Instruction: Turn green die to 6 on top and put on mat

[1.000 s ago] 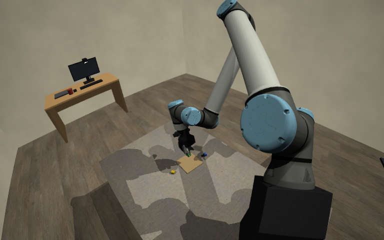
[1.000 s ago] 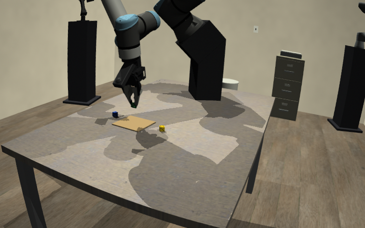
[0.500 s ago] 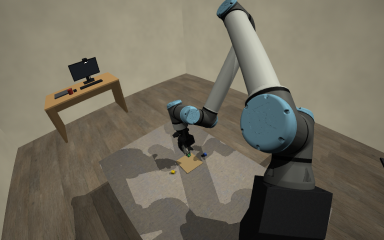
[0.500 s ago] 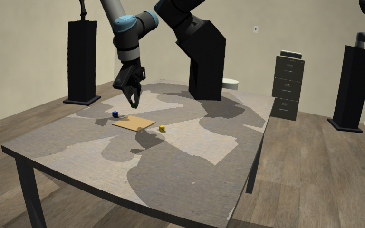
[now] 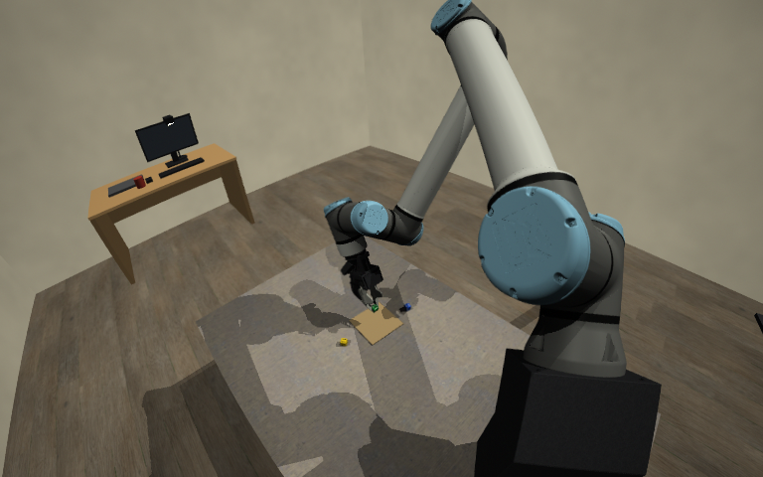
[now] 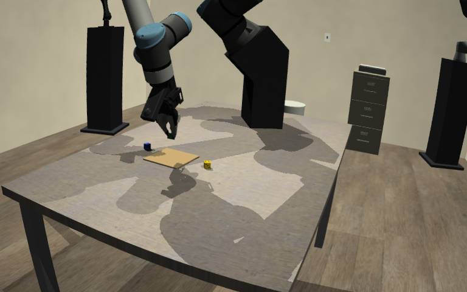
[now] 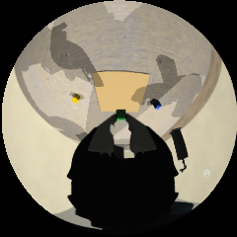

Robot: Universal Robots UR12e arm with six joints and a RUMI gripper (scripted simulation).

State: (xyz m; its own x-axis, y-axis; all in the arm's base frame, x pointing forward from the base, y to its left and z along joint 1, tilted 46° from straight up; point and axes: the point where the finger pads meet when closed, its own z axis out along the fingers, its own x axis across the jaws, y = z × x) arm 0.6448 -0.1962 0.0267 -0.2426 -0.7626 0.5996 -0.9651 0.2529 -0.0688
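The jaws are nearly shut, pinching the green die above the worktop, near the mat's far edge; blue die and yellow die flank the mat.

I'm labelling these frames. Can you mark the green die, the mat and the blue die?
green die (image 7: 119,116), wrist view, its visible face between the fingertips
mat (image 6: 171,157), exterior view, middle of its tan top
blue die (image 6: 147,146), exterior view, its near side face
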